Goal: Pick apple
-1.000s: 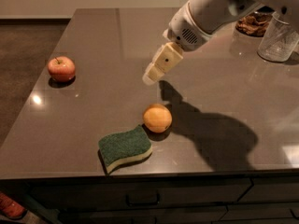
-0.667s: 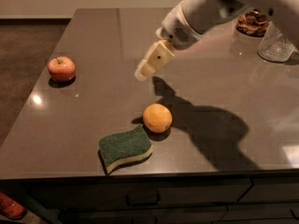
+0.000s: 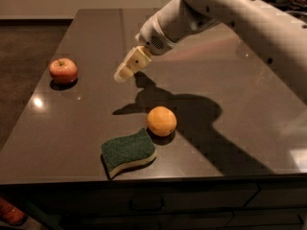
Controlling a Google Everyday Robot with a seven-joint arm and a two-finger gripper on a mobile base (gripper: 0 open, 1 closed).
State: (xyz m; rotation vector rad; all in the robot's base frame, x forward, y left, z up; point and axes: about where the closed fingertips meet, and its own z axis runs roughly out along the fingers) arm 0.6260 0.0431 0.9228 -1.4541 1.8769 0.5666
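apple [image 3: 63,70]: on the worktop [image 3: 96,37], untouched, with free space all round for a grasp.
hand [image 3: 128,66]: hovers apart from the apple, on its orange [image 3: 161,121] side, empty; it is fully open.
sponge [image 3: 128,151]: beside the orange, we judge no obstacle.

White arm [image 3: 225,13], cream pincer [image 3: 122,75] above table [image 3: 67,128]

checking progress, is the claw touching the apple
No, the claw hovers over the middle of the table, well apart from the apple, with bare tabletop between them.
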